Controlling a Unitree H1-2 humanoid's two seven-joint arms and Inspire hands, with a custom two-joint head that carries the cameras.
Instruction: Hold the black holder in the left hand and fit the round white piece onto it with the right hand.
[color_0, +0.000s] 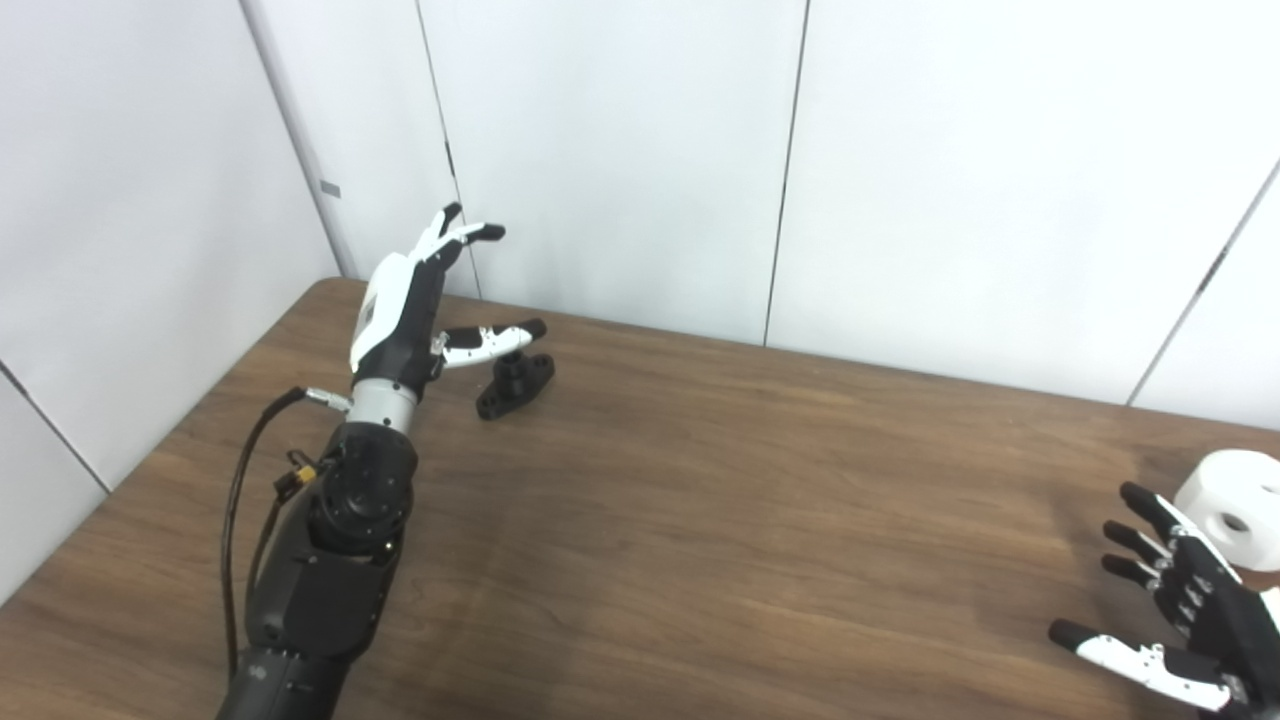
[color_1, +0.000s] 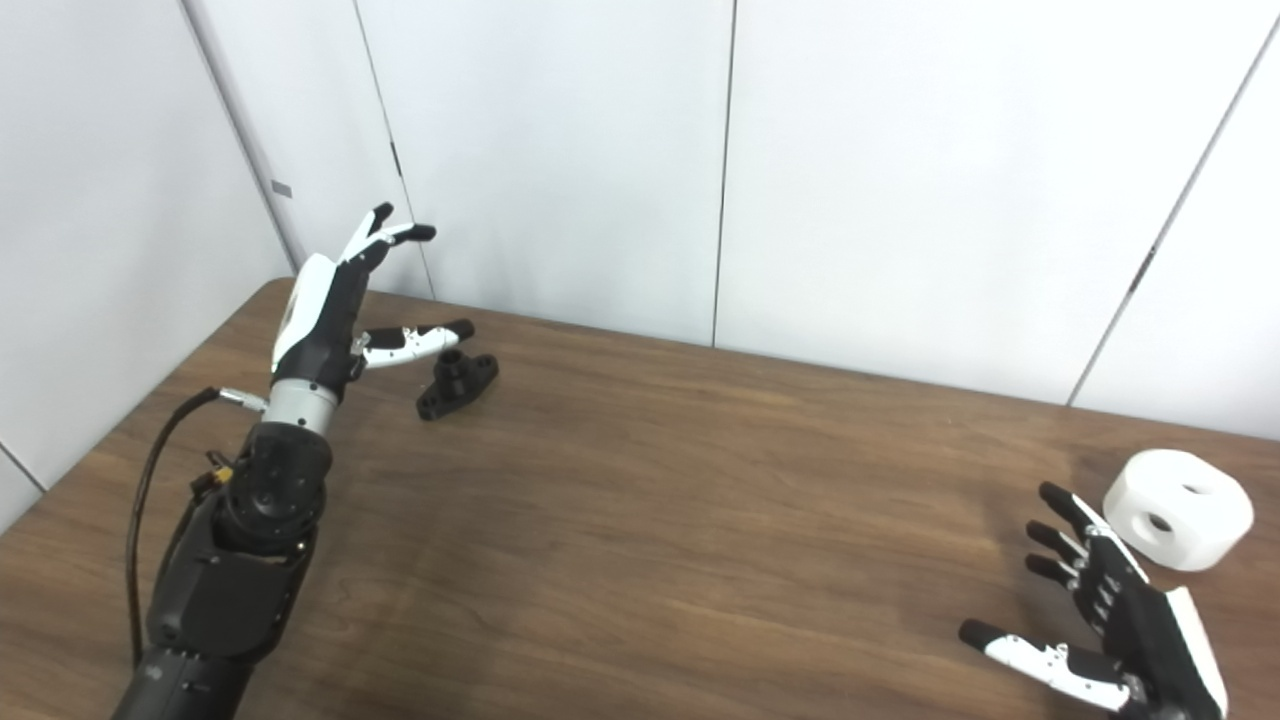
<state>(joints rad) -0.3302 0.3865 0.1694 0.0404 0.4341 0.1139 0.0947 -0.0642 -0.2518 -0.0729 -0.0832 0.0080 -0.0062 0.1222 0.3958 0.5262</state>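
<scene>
Right robot hand (color_1: 1110, 620) partly cut off, beside round white piece (color_1: 1178, 508).

Pretty bright, even light all round, looks like it's coming from overhead, with the white wall panels (color_0: 620, 150) nearly blown out and a soft pale sheen on the brown counter (color_0: 700, 500) out past the right hand's fingers (color_1: 1060, 510). Shadows are faint and fuzzy: a soft dark patch on the counter just beside those fingers, and a small one hugging the black holder (color_0: 515, 383) under the left hand's fingers (color_0: 495, 338). Both views are a bit soft and low-detail, the white piece (color_1: 1180, 508) loses its edge detail to glare, and the panel seams lean outward toward the frame edges like wide-angle distortion.
</scene>
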